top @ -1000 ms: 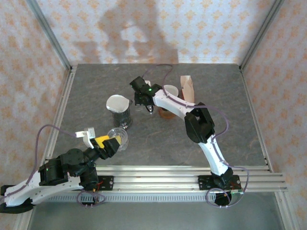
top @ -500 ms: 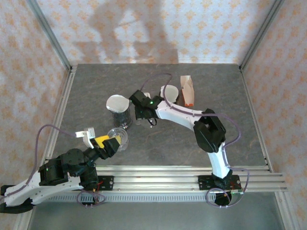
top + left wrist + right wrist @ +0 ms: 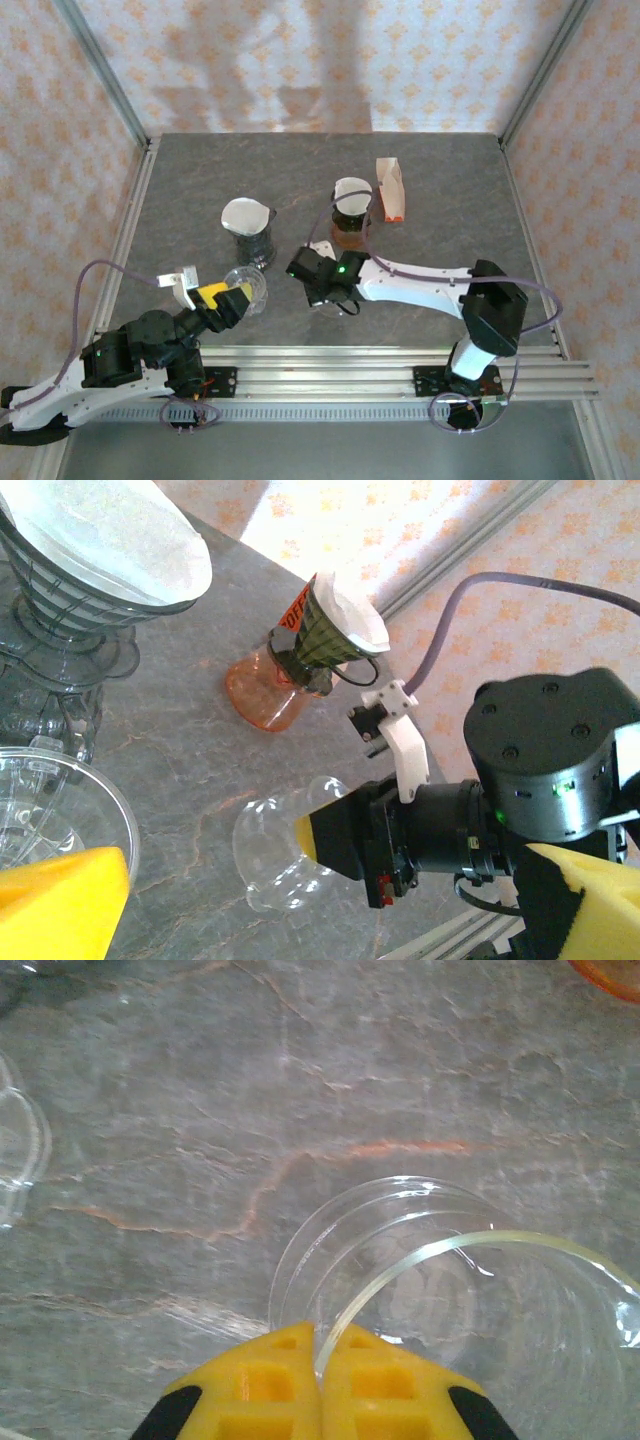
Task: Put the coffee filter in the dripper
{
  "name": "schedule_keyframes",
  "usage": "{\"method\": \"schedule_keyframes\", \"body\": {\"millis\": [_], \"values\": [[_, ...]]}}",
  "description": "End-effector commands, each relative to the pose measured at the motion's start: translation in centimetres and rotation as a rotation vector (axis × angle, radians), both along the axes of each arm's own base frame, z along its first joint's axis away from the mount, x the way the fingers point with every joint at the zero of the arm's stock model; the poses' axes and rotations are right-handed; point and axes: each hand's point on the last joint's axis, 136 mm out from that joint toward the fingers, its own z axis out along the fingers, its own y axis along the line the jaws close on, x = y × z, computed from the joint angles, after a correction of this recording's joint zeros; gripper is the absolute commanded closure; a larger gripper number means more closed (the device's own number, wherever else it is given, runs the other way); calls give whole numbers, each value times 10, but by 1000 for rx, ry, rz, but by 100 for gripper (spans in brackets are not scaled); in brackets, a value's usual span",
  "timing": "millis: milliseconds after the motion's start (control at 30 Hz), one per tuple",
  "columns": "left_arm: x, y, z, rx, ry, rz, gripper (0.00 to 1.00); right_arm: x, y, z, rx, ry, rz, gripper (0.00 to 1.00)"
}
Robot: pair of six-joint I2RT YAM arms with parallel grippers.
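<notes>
My right gripper (image 3: 322, 1360) is shut on the rim of a clear plastic dripper (image 3: 450, 1290), low over the table in front of the orange carafe. In the left wrist view that dripper (image 3: 265, 865) hangs from the right gripper's (image 3: 310, 840) yellow tip. White coffee filters sit in a dark dripper (image 3: 247, 218) on a glass carafe and in a second dark dripper (image 3: 351, 192) on the orange carafe (image 3: 262, 695). My left gripper (image 3: 237, 297) stands open at the near left, with a second clear dripper (image 3: 45, 815) below its left finger (image 3: 60, 900).
A brown filter pack (image 3: 390, 188) stands at the back right. The rail (image 3: 400, 360) runs along the near table edge. Bare table lies to the right of my right arm (image 3: 420, 290) and along the far edge.
My right arm has swung from the back, beside the dark dripper, toward the near middle of the table, carrying the clear dripper. The left arm has stayed still.
</notes>
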Motion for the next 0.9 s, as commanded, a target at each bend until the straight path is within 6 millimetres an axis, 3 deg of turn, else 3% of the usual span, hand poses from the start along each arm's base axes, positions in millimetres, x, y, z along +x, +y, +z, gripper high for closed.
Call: {"method": "schedule_keyframes", "body": {"millis": [0,133,267,400,700,867], "values": [[3,0,2,-17,0,25,0,1,-6,8,3,-59,-27,89],[2,1,4,-31,-1,23,0,1,5,24,60,-93,-4,70],[2,4,5,-31,-1,28,0,2,13,51,114,-137,18,63],[2,4,2,-29,1,33,0,-5,42,70,227,-122,80,54],[1,10,-2,-35,12,46,0,17,125,56,346,-49,128,50],[0,14,-5,-47,18,51,0,36,140,33,361,-21,89,50]]}}
